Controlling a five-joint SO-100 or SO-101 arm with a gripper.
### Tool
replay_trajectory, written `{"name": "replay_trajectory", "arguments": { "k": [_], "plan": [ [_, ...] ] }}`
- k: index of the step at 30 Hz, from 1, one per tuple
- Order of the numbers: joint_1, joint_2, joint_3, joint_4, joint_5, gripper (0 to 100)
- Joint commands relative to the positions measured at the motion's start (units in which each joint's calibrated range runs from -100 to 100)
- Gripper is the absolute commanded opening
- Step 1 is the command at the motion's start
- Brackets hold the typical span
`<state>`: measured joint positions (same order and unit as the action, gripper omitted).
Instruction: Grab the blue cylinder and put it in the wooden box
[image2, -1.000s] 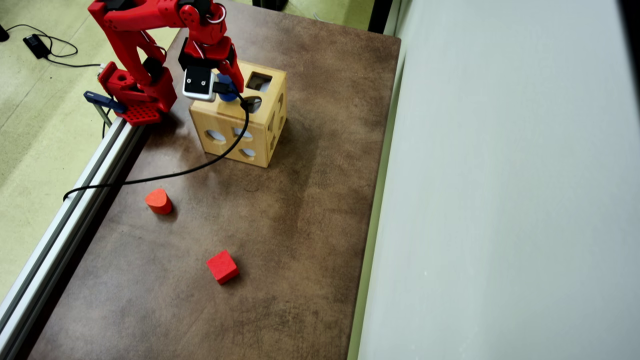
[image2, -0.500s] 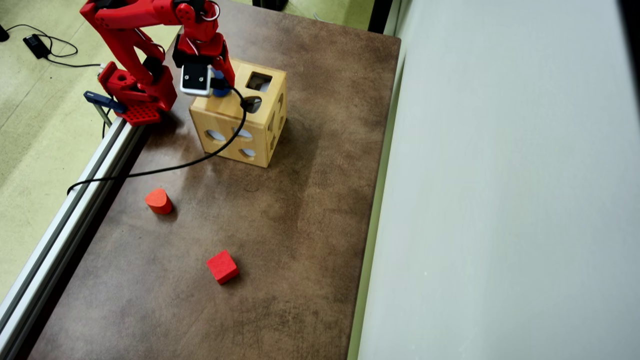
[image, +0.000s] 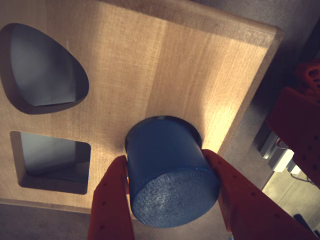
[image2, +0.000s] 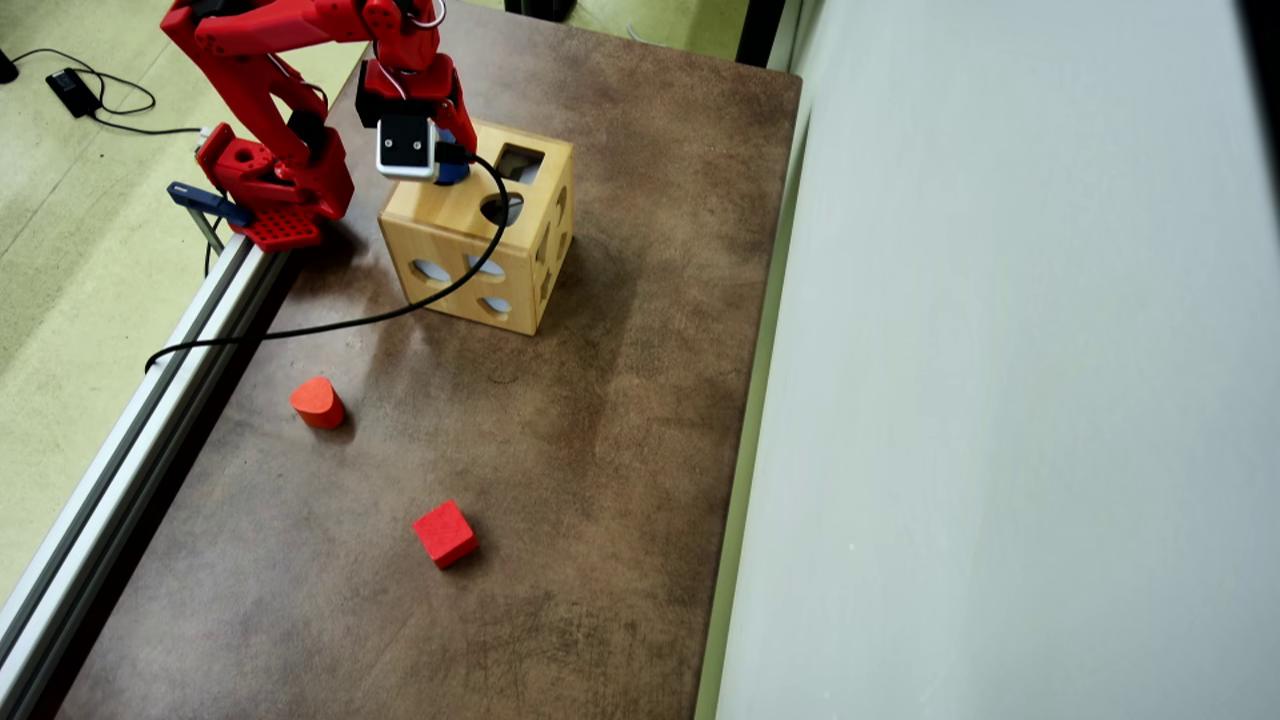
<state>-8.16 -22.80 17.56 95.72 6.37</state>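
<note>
- The end effector (image: 172, 220) holds the blue cylinder (image: 167, 172) between its two red fingers (image: 112, 205), clamped on the block's sides, directly over the top face of the wooden box (image: 165, 65); in the overhead view the end effector (image2: 445, 165) sits at the box's far-left corner, the blue cylinder (image2: 452, 172) showing only as a sliver beneath the wrist camera.
- The pick-up appears finished, the drop not; in the wrist view the cylinder's lower end looks seated in, or right at, a round opening in the top face, though whether it has entered cannot be told; what seems left is to let go and see the block fall inside.
- Two other cut-outs lie to the left in the wrist view, a rounded wedge hole (image: 42, 67) and a square hole (image: 50, 157), both apart from the cylinder.
- On the brown tabletop (image2: 600, 450), well apart from the wooden box (image2: 480, 240), a red wedge block (image2: 317, 402) and a red cube (image2: 445, 533) lie untouched; neither is in the way.
- A black cable (image2: 420, 300) drapes from the wrist across the box front; it could snag, by this view's reckoning.
</note>
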Motion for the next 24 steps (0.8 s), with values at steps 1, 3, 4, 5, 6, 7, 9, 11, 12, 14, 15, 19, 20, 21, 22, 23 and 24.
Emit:
{"name": "replay_trajectory", "arguments": {
  "k": [1,3,4,5,6,7,9,11,12,14,15,19,20,21,22,23,24],
  "plan": [
    [-0.4,-1.7,-0.2,-0.5,0.1,5],
    [-1.0,-1.5,-0.2,-0.5,0.1,5],
    [-1.3,-1.4,-0.2,-0.5,0.1,5],
    [-1.4,-1.4,-0.2,-0.5,0.1,5],
    [-1.5,-1.4,-0.1,-0.5,0.0,5],
    [-1.5,-1.4,-0.1,-0.5,0.0,5],
    [-1.5,-1.6,-0.1,-0.4,0.0,6],
    [-1.5,-2.0,-0.1,-0.4,0.0,6],
    [-1.5,-2.0,-0.1,-0.4,0.0,6],
    [-1.4,-2.0,-0.1,-0.2,0.1,7],
    [-1.4,-2.1,-0.1,-0.1,0.1,8],
    [-1.4,-2.1,-0.1,0.2,0.1,18],
    [-1.4,-2.1,-0.1,0.2,0.1,20],
    [-1.5,-2.1,-0.1,0.2,0.0,22],
    [-1.5,-2.1,-0.1,0.2,-0.1,25],
    [-1.5,-2.1,-0.1,0.2,-0.1,27],
    [-1.5,-1.9,-0.1,0.2,-0.2,28]
  ]
}}
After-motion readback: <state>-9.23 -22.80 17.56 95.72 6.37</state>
